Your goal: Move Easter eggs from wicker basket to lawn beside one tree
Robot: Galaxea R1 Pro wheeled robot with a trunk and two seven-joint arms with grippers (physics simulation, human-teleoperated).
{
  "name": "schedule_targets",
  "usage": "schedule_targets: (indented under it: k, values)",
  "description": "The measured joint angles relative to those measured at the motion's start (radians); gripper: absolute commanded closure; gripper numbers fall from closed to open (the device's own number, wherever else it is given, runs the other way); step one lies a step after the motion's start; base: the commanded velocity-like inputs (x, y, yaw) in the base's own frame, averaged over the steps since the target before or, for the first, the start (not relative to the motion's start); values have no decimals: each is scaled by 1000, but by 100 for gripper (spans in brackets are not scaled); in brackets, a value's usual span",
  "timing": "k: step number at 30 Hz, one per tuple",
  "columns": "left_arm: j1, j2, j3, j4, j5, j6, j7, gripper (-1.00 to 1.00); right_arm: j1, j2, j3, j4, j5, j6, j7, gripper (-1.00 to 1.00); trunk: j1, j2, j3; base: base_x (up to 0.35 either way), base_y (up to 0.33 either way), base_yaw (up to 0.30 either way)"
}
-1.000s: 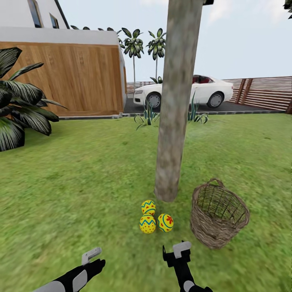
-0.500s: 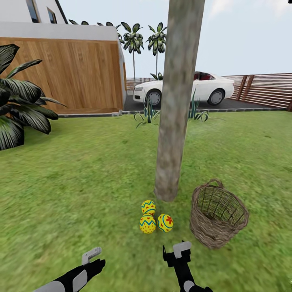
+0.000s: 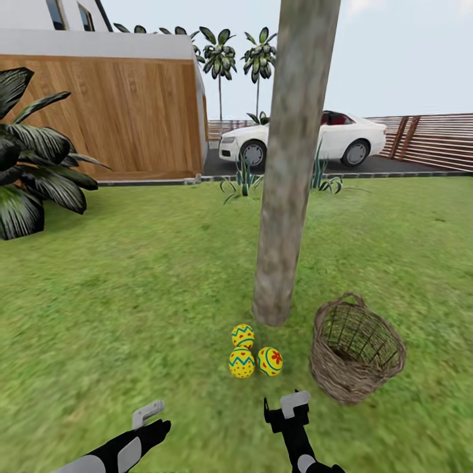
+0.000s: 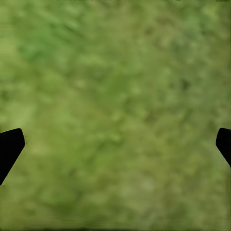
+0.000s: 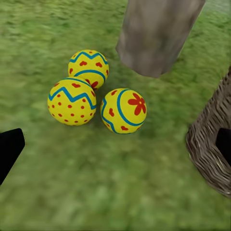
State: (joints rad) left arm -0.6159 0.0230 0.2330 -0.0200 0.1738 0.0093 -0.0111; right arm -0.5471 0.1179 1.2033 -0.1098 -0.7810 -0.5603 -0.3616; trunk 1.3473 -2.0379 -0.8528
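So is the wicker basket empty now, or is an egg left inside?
Empty, as far as shows: the wicker basket holds only bare weave inside, and all three Easter eggs lie on the lawn by the tree.

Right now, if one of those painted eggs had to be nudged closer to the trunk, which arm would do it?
Probably the right gripper: the three eggs lie just ahead of it, with the left gripper off to the side.

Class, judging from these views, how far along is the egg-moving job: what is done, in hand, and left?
Done: three Easter eggs lie on the lawn beside the tree; the wicker basket looks empty. In hand: nothing; left gripper and right gripper are open. Left: apparently nothing.
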Motion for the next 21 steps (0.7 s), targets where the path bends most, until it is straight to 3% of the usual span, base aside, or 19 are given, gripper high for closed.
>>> schedule_targets:
  k: [21]
  values:
    - [0, 0, 0, 0, 0, 0, 0, -100, 0, 0, 0, 1, 0, 0, 0, -100, -81, 147, 38, 0, 0, 144]
